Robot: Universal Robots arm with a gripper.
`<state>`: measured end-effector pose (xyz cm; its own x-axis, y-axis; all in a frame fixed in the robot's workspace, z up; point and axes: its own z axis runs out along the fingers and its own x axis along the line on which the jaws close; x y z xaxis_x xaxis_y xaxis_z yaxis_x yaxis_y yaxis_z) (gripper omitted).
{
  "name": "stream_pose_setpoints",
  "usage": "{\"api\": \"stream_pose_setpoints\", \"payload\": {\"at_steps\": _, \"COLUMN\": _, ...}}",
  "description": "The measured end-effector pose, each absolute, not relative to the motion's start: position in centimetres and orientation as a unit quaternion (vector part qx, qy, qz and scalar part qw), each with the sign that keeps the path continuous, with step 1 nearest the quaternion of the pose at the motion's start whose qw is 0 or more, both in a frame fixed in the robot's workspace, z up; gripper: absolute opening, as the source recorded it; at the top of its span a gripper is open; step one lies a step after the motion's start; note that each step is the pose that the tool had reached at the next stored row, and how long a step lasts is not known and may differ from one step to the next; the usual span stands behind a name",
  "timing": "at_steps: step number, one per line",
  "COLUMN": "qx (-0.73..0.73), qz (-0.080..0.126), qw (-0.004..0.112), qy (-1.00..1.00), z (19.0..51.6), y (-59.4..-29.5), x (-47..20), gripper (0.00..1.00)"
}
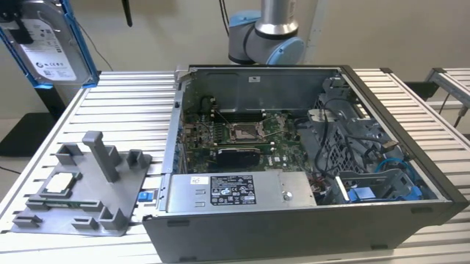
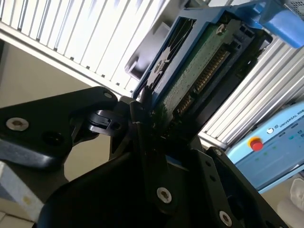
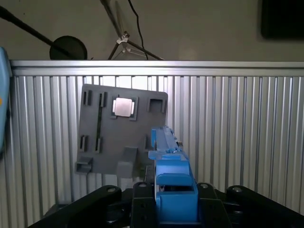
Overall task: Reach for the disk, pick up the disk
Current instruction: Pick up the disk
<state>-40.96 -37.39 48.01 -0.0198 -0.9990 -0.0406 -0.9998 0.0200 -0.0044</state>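
- The worktop [image 1: 125, 104] is slatted metal and carries everything else.
- An open case [image 1: 294, 234] lies on its side towards the exterior view's right, its board and cables showing.
- The arm [image 1: 268, 38] rises behind the case's far wall.
- A grey tray [image 1: 96, 187] sits on the worktop just beside the case, on the exterior view's left. It also shows in the first wrist view [image 3: 104, 137].
- The disk [image 1: 52, 49] hangs upright at the exterior view's upper left, off the worktop and well apart from the case, its label facing the camera. The second wrist view shows its green circuit side [image 2: 199, 71]. The first wrist view shows it edge-on with its blue rail [image 3: 171, 190].
- The tool [image 3: 173, 206] is clamped on the disk, its black fingers [image 2: 137, 118] pressing both faces.
- A small square chip [image 1: 59, 182] rests in a tray pocket.
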Motion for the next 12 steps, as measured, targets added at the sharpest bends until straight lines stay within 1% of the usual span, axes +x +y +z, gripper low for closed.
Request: {"api": "stream_pose_setpoints", "payload": {"at_steps": 12, "qx": -0.700, "qz": 0.013, "qw": 0.016, "qy": 0.714, "z": 48.0, "y": -37.4, "x": -37.2, "gripper": 0.00}}
